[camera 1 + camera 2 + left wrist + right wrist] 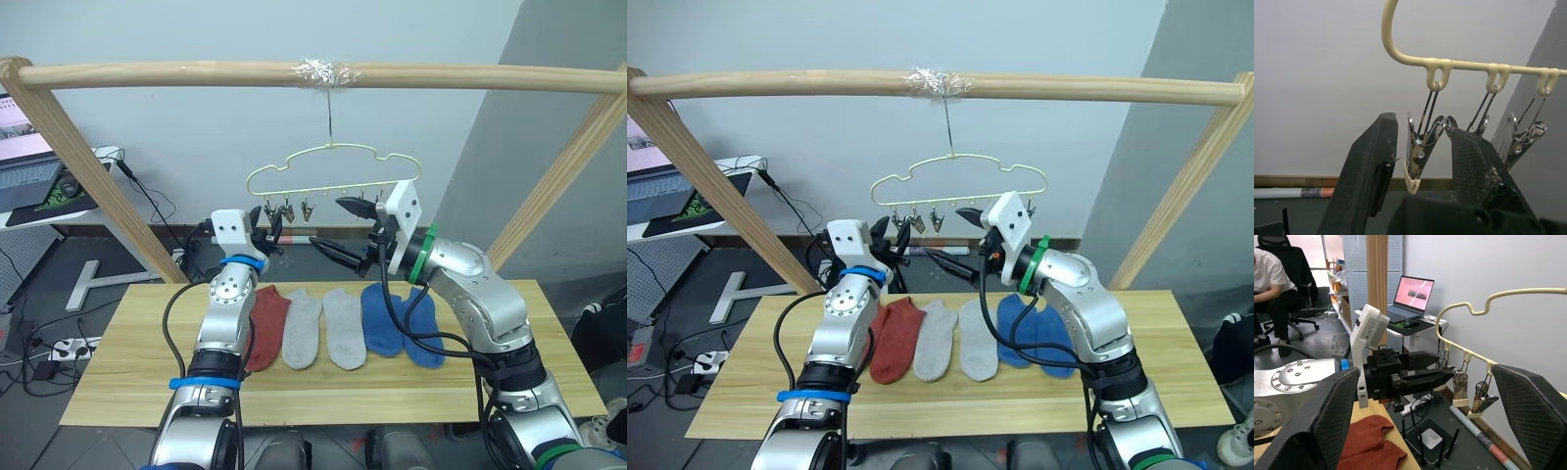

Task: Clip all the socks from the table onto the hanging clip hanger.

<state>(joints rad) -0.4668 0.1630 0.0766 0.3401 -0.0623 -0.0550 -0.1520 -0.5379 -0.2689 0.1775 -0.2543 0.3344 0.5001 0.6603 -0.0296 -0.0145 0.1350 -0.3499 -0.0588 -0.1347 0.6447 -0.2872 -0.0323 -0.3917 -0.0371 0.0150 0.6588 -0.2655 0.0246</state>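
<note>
Six socks [323, 328] lie in a row mid-table [118, 377], long axes toward the far edge; red partly behind arm. Left end effector [1418, 161] straddles the hanger's [333, 166] end clip [1419, 154], unclenched; right end effector [343, 227] spread wide, empty.

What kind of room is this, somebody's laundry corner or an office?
Most likely an office or lab with a mock laundry rig: a laptop sits on a desk, a person sits at an office chair, and the clip hanger hangs from a taped wooden frame.

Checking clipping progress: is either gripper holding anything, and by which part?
Nothing held. Left gripper brackets the end clip, open; right gripper open, empty.
</note>
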